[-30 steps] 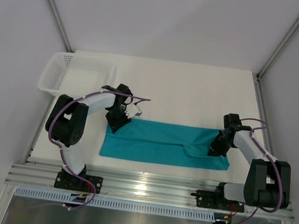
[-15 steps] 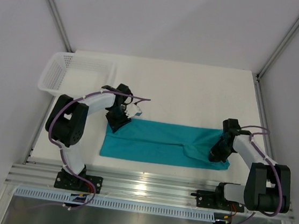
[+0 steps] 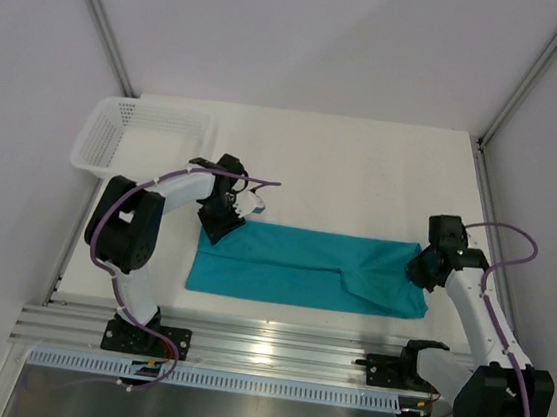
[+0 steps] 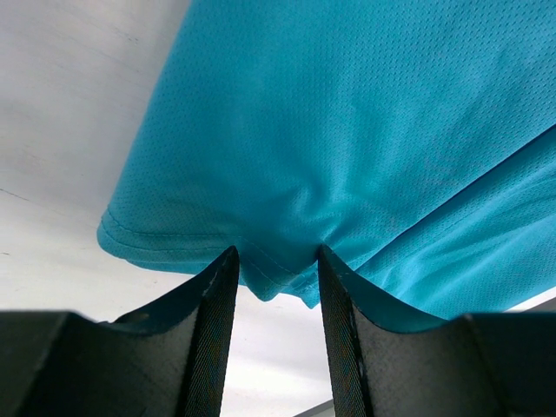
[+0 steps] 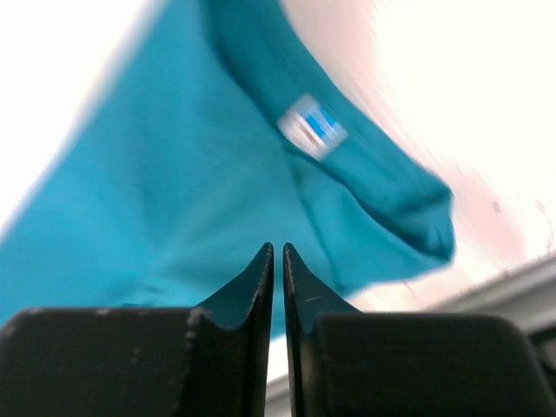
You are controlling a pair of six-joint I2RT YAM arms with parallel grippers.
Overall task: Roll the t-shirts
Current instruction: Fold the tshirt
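The shirt [image 3: 307, 267] lies folded long and flat on the desk [image 3: 364, 168]. Left fingers [image 4: 213, 330] stand part open at its end corner — right fingers [image 5: 252, 304] are pressed together, holding nothing. Roll slowly and tight, keeping edges even.

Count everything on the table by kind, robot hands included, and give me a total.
teal t-shirt: 1
white mesh basket: 1
hands: 2 (left hand, right hand)
Total: 4
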